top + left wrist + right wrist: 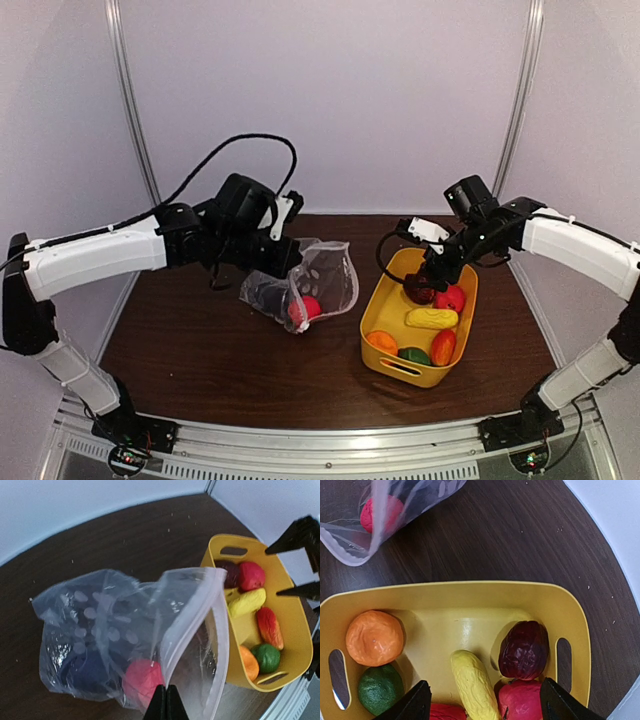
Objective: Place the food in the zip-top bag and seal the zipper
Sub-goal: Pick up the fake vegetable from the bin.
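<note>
Dark tabletop (200, 350): zip-top bag (330, 270) lies left-to-right, mouth facing yellow tub (384, 302).

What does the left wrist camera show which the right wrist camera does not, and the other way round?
Only left wrist: the left gripper shut on the open rim of the bag, and a dark piece inside it. Only right wrist: the dark red fruit whole; the bag half hides it in the other view. Both: the yellow tub, the pink fruit in the bag, the open right gripper.
</note>
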You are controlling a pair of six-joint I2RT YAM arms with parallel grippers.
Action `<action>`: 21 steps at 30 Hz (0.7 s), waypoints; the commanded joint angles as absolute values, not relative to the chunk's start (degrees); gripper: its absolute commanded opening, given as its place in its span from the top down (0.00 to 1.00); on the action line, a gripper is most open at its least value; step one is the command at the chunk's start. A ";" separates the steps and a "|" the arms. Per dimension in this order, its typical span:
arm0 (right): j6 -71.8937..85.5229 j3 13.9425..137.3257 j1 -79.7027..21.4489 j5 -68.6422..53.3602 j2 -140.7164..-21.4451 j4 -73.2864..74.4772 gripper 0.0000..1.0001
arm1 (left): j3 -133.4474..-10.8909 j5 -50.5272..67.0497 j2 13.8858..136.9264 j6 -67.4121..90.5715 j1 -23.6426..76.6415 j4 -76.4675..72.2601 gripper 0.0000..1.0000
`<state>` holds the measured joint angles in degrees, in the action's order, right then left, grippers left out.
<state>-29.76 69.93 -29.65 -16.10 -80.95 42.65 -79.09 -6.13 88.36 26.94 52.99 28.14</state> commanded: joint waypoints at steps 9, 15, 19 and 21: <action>-25.98 66.59 -27.83 -8.31 -89.01 36.91 0.25 | -70.99 -1.21 76.85 30.35 53.15 18.98 1.00; -25.05 68.19 -27.23 -6.56 -93.98 35.09 0.28 | -69.84 -1.16 74.08 30.98 53.15 17.66 1.00; -25.12 67.90 -27.21 -5.28 -95.29 33.71 0.28 | -69.30 -1.08 73.32 31.07 53.17 17.68 1.00; -25.22 67.64 -27.19 -4.60 -95.89 33.11 0.28 | -68.82 -0.97 73.21 31.07 53.16 17.60 1.00</action>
<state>-26.06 67.13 -27.49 -7.62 -95.09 35.53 -69.67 -1.72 74.63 30.46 52.99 20.82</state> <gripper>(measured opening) 0.721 0.012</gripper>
